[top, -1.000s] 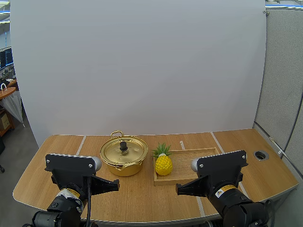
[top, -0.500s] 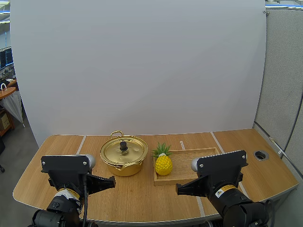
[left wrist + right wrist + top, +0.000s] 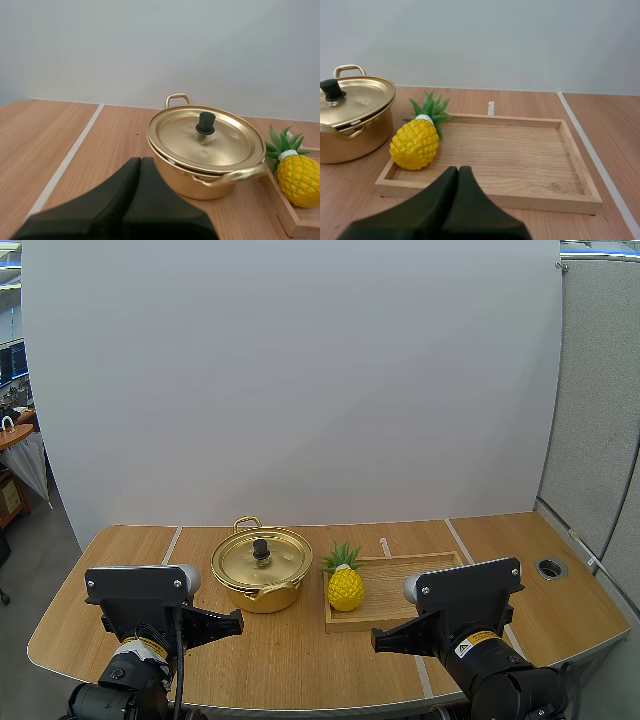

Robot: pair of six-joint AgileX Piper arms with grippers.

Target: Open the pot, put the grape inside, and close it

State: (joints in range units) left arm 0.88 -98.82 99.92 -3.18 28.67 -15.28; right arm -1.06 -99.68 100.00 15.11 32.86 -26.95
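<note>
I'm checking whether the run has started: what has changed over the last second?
The left gripper, shut on nothing, shifted slightly to the left. Nothing was grasped or released. The right gripper, the pot with its lid on, and the pineapple on the wooden tray stayed put.

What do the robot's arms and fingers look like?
Both arms are black with grey rounded joints and wide boxy heads. The left gripper and right gripper each end in two matte black fingers tapering to a wedge. Each arm carries a yellow-and-white warning sticker.
</note>
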